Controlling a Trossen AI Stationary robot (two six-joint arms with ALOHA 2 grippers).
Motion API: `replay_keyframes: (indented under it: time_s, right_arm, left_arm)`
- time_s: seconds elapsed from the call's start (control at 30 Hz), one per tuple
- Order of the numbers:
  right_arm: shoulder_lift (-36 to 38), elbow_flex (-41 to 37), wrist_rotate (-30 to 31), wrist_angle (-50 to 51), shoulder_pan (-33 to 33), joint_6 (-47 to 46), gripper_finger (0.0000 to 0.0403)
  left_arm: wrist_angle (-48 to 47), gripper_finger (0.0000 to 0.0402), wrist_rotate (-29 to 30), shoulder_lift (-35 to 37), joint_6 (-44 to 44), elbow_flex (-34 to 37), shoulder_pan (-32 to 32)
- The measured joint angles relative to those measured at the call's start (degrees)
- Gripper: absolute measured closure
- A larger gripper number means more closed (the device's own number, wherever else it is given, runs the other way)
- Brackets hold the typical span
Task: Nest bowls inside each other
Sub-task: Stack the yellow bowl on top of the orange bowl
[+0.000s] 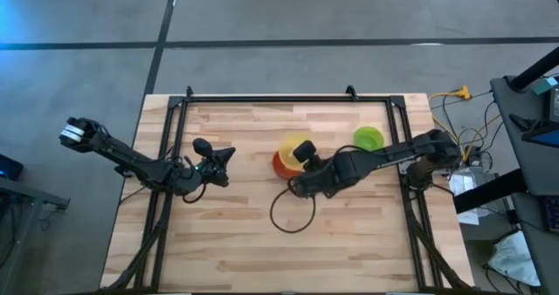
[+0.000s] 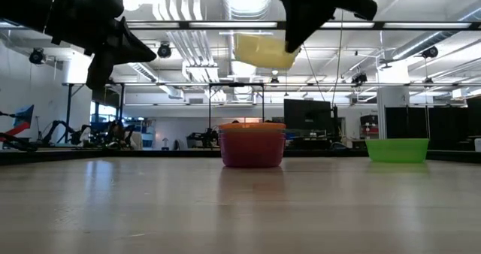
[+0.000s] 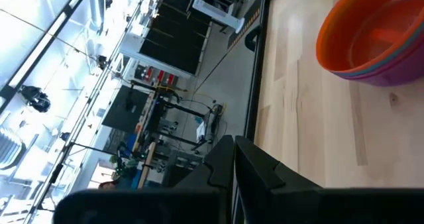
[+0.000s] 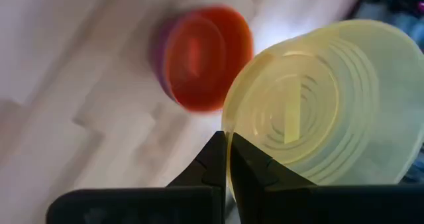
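My right gripper (image 4: pixel 227 143) is shut on the yellow bowl (image 2: pixel 263 51), which is lifted well above the table, just above and slightly to the right of a stack of bowls (image 2: pixel 252 143). The stack has an orange bowl (image 3: pixel 361 32) on top, with purple showing beneath it, and stands on its base mid-table (image 1: pixel 281 164). A green bowl (image 1: pixel 369 138) sits alone on its base, toward the far right. My left gripper (image 3: pixel 233 159) is shut and raised, to the left of the stack (image 1: pixel 218 155). The other bowls can be told apart by colour. My right gripper pinches the yellow bowl's rim (image 4: pixel 230 121) between its two fingers, one inside the bowl and one outside. The bowl is lifted clear and hangs tilted from the fingers (image 2: pixel 301 25), its opening turned partly sideways.
A black cable loop (image 1: pixel 293 212) hangs from my right arm nearer than the stack. A dark frame (image 1: pixel 288 97) runs along the far edge and both sides. Bare wood (image 1: pixel 236 243) spreads across the near half.
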State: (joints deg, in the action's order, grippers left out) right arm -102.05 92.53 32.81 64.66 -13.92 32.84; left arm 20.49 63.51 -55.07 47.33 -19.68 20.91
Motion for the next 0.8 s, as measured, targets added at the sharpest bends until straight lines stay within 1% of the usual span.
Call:
replay_keyframes:
  time_s: [0.07, 0.17, 0.2, 0.23, 0.3, 0.47, 0.8]
  right_arm:
    - [0.6, -1.5, -5.8, -2.8, 1.2, 0.5, 0.0394]
    - [1.0, -1.7, -18.6, -6.3, 4.1, -0.2, 0.0394]
    - [1.1, -1.7, -21.9, -7.2, 5.2, -0.7, 0.0394]
    - [1.2, -1.7, -24.0, -8.1, 6.3, -1.1, 0.0394]
    - [1.4, -1.6, -25.1, -8.8, 7.8, -1.1, 0.0394]
    - [1.1, -1.6, -25.2, -9.3, 10.2, -0.3, 0.0394]
    - [-3.9, -2.1, -25.3, -9.7, 10.9, 2.6, 0.0394]
  left_arm:
    - [0.0, 0.0402, 0.0, 0.0, 0.0, 0.0, 0.0]
    - [0.0, 0.0402, 0.0, 0.0, 0.0, -0.2, 0.0]
    - [0.0, 0.0402, 0.0, 0.0, 0.0, -0.3, 0.0]
    - [0.0, 0.0402, 0.0, 0.0, 0.0, -0.3, 0.0]
    - [0.0, 0.0402, 0.0, 0.0, -0.1, -0.4, 0.0]
    - [0.0, 0.0402, 0.0, 0.0, -0.4, -0.4, 0.0]
    - [0.0, 0.0402, 0.0, 0.0, -0.4, -0.4, 0.0]
